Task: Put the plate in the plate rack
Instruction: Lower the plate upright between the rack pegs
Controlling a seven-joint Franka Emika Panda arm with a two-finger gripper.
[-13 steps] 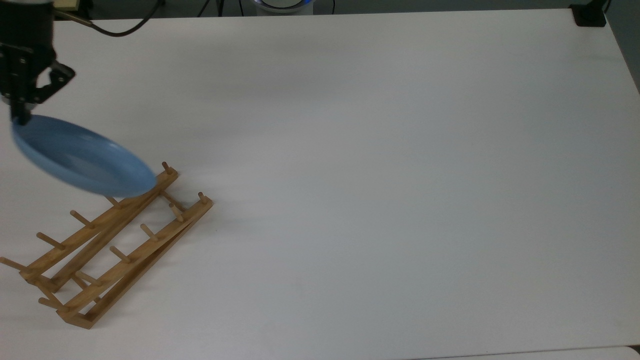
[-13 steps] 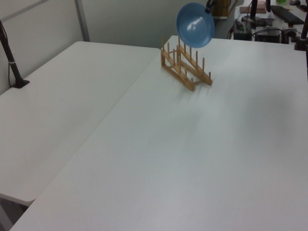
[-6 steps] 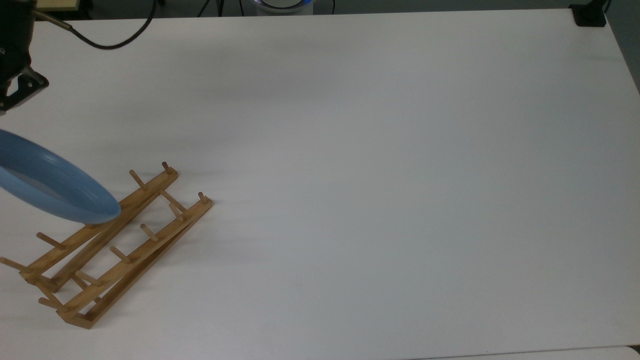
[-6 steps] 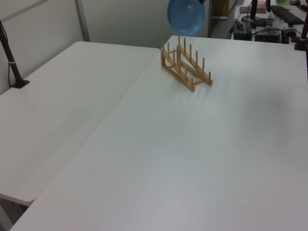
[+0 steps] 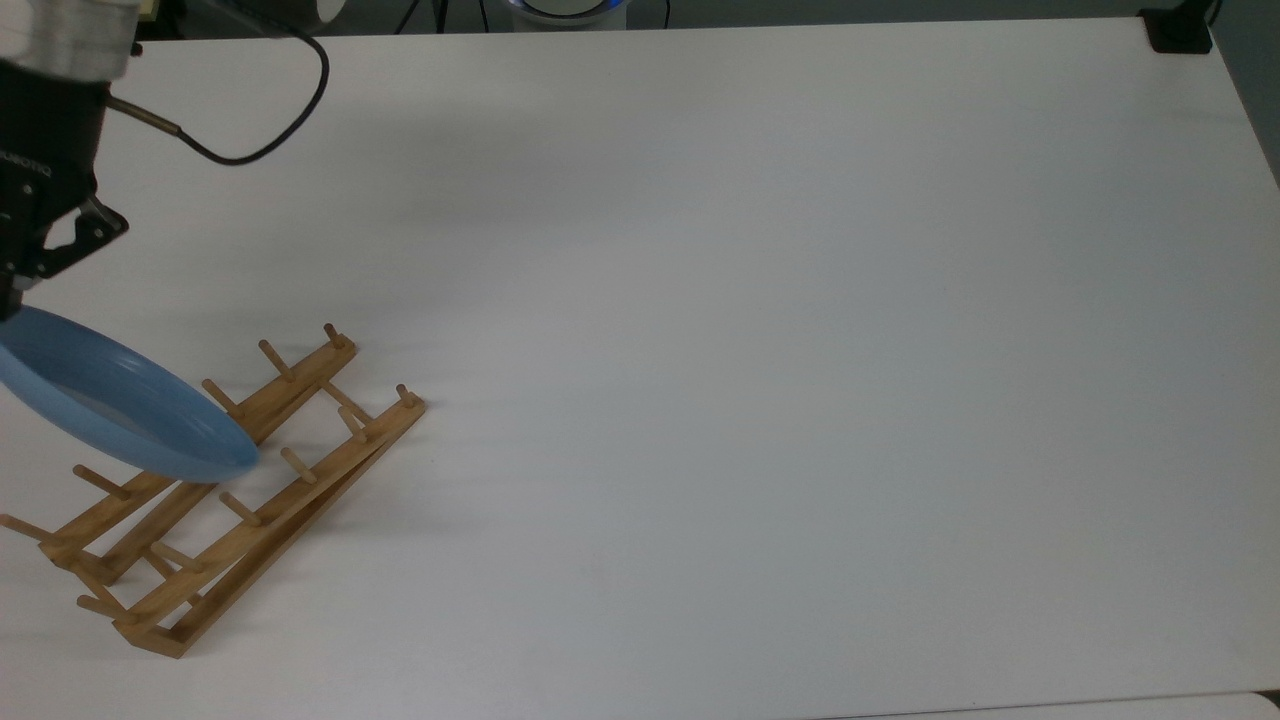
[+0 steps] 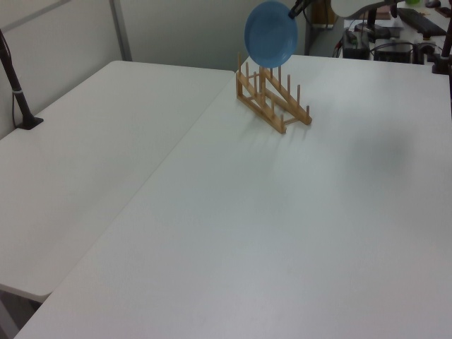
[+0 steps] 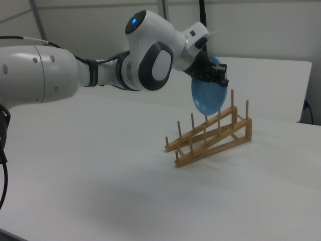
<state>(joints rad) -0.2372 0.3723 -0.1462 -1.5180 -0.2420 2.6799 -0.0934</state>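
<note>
The light-blue plate hangs tilted on edge above the high end of the wooden plate rack, at the top view's left edge. My gripper is shut on the plate's upper rim. In the right view the plate hangs from the gripper, its lower edge well below the tops of the tallest pegs of the plate rack. In the left view the plate overlaps the rear pegs of the plate rack, and the gripper is at its upper right.
The rack stands on a wide white table, bare to the top view's right. A black cable trails from the arm. A black clamp sits at the far corner. A second table adjoins on the left view's left.
Over the last second the plate swung toward the top view's left, then came back slightly right and lower. It now hangs over the rack's rear pegs. The rack has not moved.
</note>
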